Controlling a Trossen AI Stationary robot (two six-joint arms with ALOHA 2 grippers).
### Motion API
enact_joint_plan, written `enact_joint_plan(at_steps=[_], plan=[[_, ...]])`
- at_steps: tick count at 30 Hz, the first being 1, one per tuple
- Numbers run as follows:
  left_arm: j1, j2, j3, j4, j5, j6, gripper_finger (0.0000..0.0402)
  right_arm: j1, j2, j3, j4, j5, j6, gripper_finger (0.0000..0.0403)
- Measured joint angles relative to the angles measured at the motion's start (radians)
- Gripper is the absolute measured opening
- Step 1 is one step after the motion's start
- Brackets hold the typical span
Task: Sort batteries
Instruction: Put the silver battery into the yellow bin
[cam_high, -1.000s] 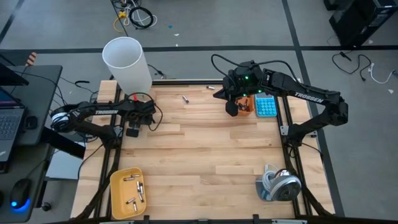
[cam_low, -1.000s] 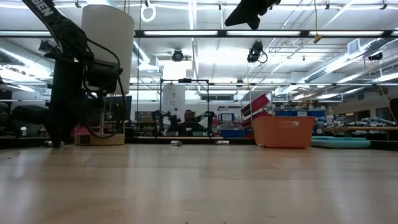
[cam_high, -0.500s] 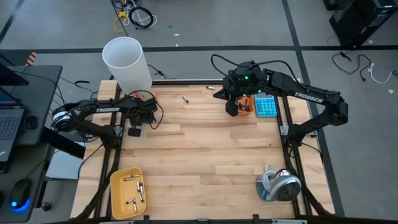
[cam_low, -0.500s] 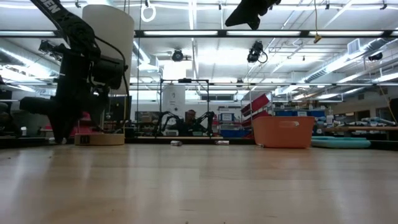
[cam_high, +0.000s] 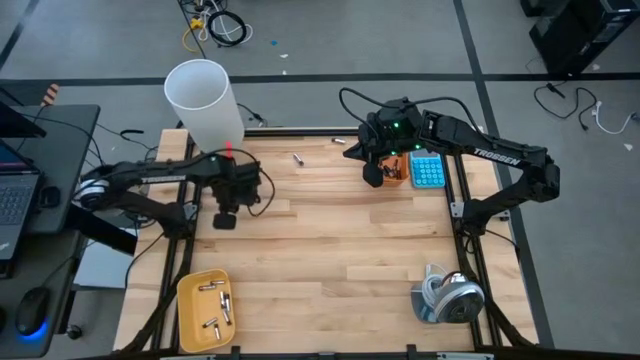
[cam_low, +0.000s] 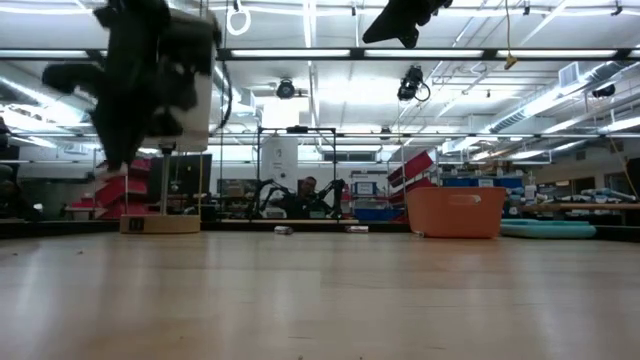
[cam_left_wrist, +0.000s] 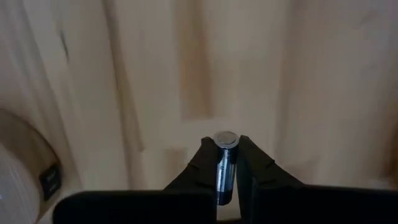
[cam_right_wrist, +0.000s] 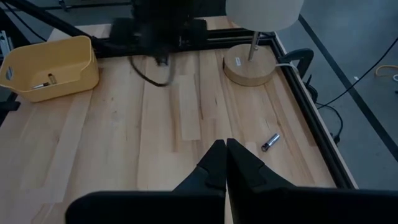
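The yellow tray (cam_high: 205, 310) sits at the bench's (cam_high: 330, 250) near left corner with a few batteries (cam_high: 212, 305) inside. The left gripper (cam_left_wrist: 226, 163) hangs over the left side of the bench, its jaws squeezing a silvery battery (cam_left_wrist: 225, 160). Two loose cells (cam_high: 297, 157) lie near the far edge. The right gripper (cam_right_wrist: 222, 163) hangs near the far right corner, jaws closed on nothing. Just under it sits an orange bin (cam_high: 396, 168), partly hidden by the arm, with several batteries visible inside. A blue calculator (cam_high: 428, 171) lies beside it.
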Motion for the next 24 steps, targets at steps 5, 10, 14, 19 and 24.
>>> enact_joint_plan(at_steps=[5, 10, 14, 19, 24], plan=[[-0.183, -0.058, 0.144, -0.008, 0.064, -0.152, 0.0015, 0.000, 0.000, 0.000, 0.000, 0.000, 0.000, 0.0000], [-0.403, -0.089, 0.237, -0.015, 0.075, -0.359, 0.0015, 0.000, 0.000, 0.000, 0.000, 0.000, 0.000, 0.0000], [-0.591, -0.089, 0.263, -0.014, 0.123, -0.575, 0.0015, 0.000, 0.000, 0.000, 0.002, 0.000, 0.000, 0.0000], [-0.801, -0.073, 0.284, -0.006, 0.161, -0.850, 0.0015, 0.000, 0.000, -0.025, 0.051, 0.000, 0.000, 0.0000], [-0.961, -0.059, 0.286, -0.001, 0.151, -1.149, 0.0015, 0.000, 0.001, -0.058, 0.089, 0.000, 0.010, 0.0000]])
